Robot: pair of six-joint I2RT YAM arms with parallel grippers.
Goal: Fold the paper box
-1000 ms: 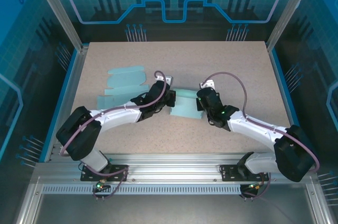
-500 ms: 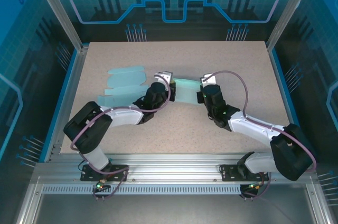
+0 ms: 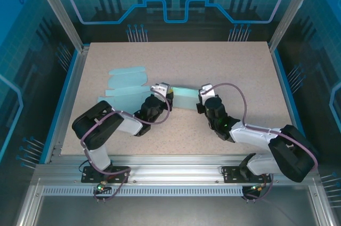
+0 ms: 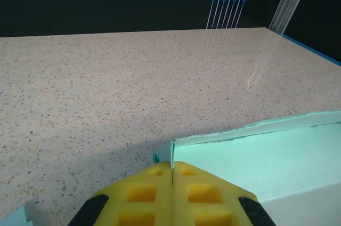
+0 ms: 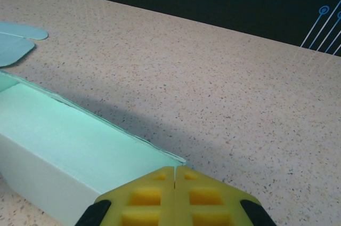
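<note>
1. Left fingers (image 4: 141, 191) are pinched together on the left end of a pale green paper box (image 3: 185, 98).
2. Right fingers (image 5: 202, 194) are pinched on its right end.
3. The box is at the middle of the bench (image 3: 240, 71); a flat paper sheet (image 3: 127, 83) lies nearer the left edge.

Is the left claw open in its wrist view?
No, the left claw is shut, its yellow fingers pressed together on the edge of the paper box.

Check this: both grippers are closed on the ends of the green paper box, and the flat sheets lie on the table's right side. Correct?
No: the flat sheets lie on the left side of the table, as the top external view shows. The left gripper and right gripper are closed on the ends of the paper box.
</note>
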